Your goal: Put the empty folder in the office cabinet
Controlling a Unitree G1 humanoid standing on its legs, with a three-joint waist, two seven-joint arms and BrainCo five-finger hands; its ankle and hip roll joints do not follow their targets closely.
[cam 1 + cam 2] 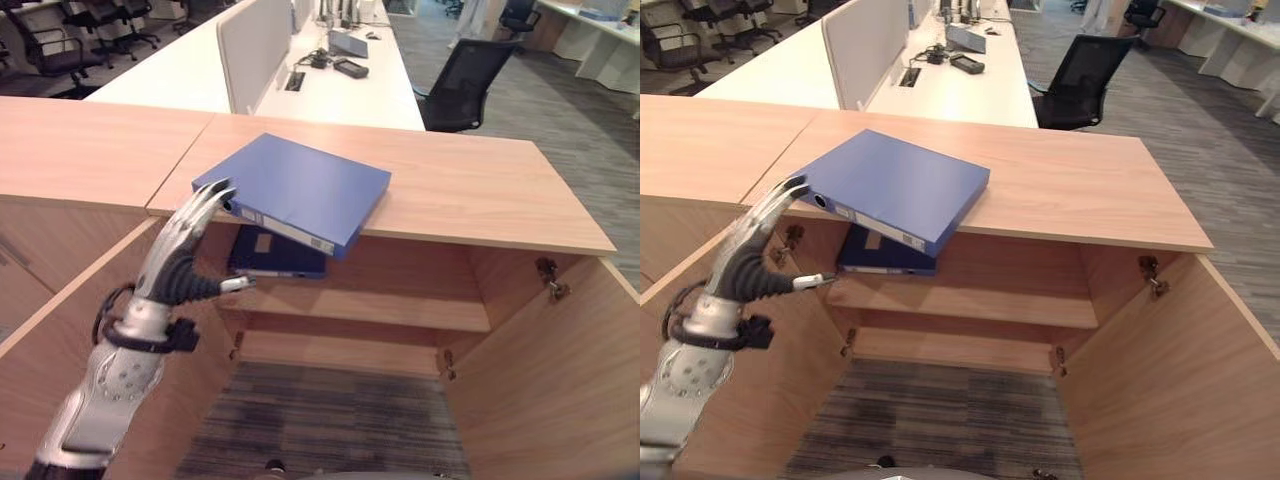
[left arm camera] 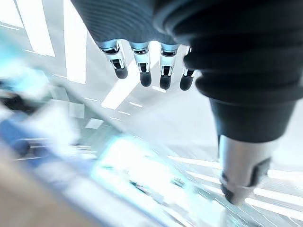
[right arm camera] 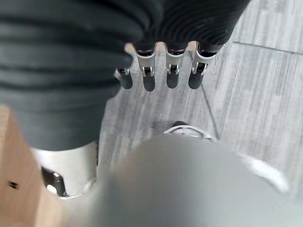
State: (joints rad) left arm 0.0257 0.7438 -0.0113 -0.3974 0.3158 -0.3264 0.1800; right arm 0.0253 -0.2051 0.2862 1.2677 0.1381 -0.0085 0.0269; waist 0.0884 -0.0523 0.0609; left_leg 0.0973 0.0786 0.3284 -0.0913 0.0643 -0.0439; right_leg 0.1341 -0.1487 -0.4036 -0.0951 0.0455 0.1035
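A blue folder (image 1: 295,190) lies on the wooden cabinet top (image 1: 470,185), its near corner jutting over the front edge. My left hand (image 1: 180,255) reaches up from below with straight fingers, the fingertips (image 1: 215,195) in the air in front of the folder's left corner and the thumb held apart. In the left wrist view the left hand (image 2: 142,66) has its fingers straight and nothing held. A second, darker blue folder (image 1: 275,252) lies on the upper shelf (image 1: 400,310) inside the open cabinet. My right hand (image 3: 161,71) hangs over grey carpet with relaxed fingers, holding nothing.
Both cabinet doors stand open, the left door (image 1: 60,340) beside my left arm and the right door (image 1: 560,380) opposite. A lower shelf (image 1: 340,352) sits beneath the upper one. Behind the cabinet are white desks (image 1: 340,85) and a black office chair (image 1: 465,85).
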